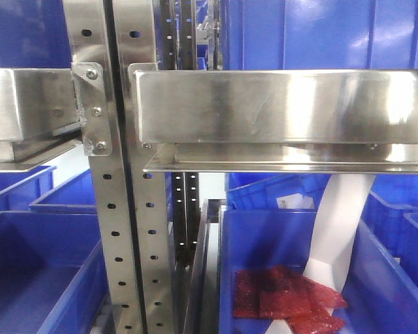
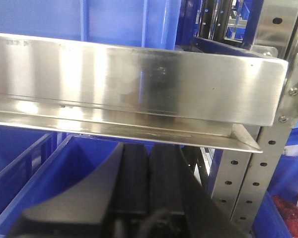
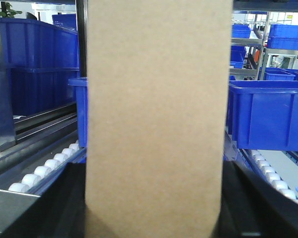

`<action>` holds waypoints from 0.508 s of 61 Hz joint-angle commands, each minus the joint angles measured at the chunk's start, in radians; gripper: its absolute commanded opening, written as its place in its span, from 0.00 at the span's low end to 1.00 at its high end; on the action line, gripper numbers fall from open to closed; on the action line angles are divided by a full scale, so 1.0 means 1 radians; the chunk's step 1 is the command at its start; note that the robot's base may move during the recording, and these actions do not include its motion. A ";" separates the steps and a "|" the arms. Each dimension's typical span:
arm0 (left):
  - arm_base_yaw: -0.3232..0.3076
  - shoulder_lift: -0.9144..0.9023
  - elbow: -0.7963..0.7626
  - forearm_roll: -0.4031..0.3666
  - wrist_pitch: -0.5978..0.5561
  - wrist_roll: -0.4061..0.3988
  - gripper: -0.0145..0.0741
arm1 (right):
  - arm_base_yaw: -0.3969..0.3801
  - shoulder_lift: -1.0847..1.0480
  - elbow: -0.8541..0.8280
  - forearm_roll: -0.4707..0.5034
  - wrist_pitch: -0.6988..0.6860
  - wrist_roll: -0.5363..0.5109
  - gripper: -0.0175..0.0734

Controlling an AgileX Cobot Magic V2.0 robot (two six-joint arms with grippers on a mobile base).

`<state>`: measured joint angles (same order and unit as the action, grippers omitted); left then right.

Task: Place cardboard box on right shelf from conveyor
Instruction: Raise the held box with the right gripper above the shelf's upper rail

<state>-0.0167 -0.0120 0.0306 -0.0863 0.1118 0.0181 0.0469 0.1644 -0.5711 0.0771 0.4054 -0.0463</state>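
Well, my right claw [image 3: 154, 166] is held up and level, its dark fingers [image 3: 64, 198] showing low on either side of the wrist view and clamped on the cardboard box [image 3: 154, 99]. The box stands upright between them, its plain tan face filling the middle of that view from top to bottom. My left claw [image 2: 148, 151] is pressed together on nothing. It points just under the brushed lip of the steel shelf section [image 2: 139, 84] left of the perforated upright [image 2: 248, 173].

From the front, the right shelf [image 1: 279, 104] is bolted to that upright; I cannot tell how near the box is to it. Blue bins [image 1: 42, 278] sit beneath both shelves, one holding red bags [image 1: 285, 296]. Behind the box run tracks of white rollers [image 3: 44, 168] carrying more bins.
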 commanded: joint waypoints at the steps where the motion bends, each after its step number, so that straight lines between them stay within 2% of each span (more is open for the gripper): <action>1: 0.001 -0.010 -0.003 -0.005 -0.082 -0.003 0.03 | -0.009 0.017 -0.028 -0.005 -0.106 -0.007 0.27; 31: 0.001 -0.010 -0.003 -0.005 -0.082 -0.003 0.03 | -0.009 0.018 -0.015 -0.012 -0.151 -0.007 0.27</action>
<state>-0.0167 -0.0120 0.0306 -0.0863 0.1118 0.0181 0.0469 0.1644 -0.5589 0.0771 0.3894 -0.0463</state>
